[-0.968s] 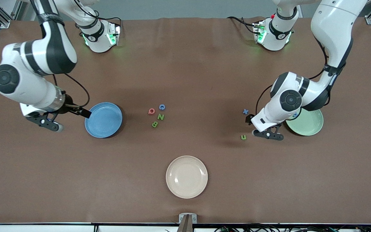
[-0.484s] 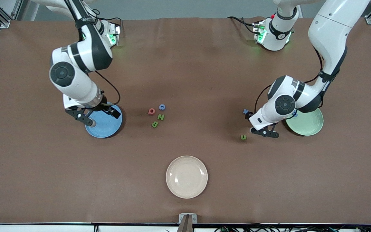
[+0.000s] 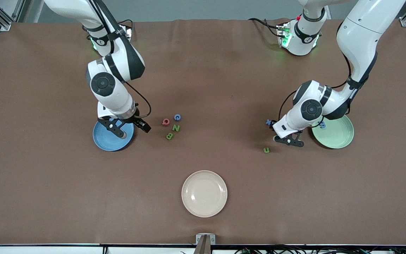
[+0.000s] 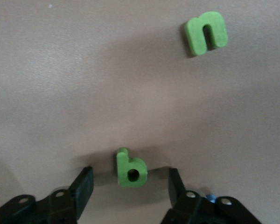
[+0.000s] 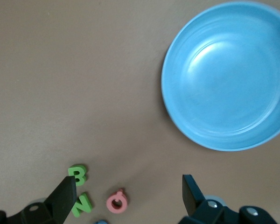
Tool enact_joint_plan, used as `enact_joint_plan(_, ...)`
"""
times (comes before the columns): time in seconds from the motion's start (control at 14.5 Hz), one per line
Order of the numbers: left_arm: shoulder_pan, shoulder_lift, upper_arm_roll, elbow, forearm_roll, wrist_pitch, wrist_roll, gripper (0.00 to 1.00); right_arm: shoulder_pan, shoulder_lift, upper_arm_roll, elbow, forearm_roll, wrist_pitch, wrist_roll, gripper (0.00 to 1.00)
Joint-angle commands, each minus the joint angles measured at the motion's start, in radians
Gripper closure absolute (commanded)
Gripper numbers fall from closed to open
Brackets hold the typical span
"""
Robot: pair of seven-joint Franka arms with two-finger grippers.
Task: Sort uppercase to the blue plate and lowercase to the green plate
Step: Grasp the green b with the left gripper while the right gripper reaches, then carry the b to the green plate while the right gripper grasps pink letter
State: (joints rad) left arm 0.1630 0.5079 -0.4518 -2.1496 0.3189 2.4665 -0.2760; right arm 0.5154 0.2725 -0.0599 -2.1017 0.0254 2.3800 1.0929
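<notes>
The capitals lie mid-table: red Q (image 3: 165, 122), blue C (image 3: 177, 117), green N (image 3: 176, 128) and green B (image 3: 169, 135). My right gripper (image 3: 116, 128) hangs open over the blue plate (image 3: 99, 141), at its edge toward those letters. The right wrist view shows the blue plate (image 5: 177, 51), B (image 5: 78, 175), N (image 5: 82, 204) and Q (image 5: 116, 201), with the right gripper (image 5: 128, 186) empty. My left gripper (image 4: 130, 184) is low and open, its fingers either side of the green b (image 4: 130, 169) without touching. The green u (image 4: 206, 32) lies apart. In the front view the left gripper (image 3: 289, 141) hides the b.
The blue x (image 3: 268, 122) and green u (image 3: 266, 150) lie beside the left gripper. The green plate (image 3: 337, 137) holds a blue piece (image 3: 322, 124) partly covered by the left arm. A cream plate (image 3: 204, 193) sits nearer the front camera, mid-table.
My right arm has swung from its end of the table over the blue plate, toward the capitals. My left gripper has edged toward the x and its fingers have narrowed around the b.
</notes>
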Motion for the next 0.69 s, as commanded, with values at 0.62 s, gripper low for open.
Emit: enact_joint_plan(0.62, 0.0, -0.017, -0.002, -0.013, 0.031, 0.015, -0.043, 0.83, 0.113, 0.154, -0.008, -0.041, 0.03, 0.171, 0.131, 0.03)
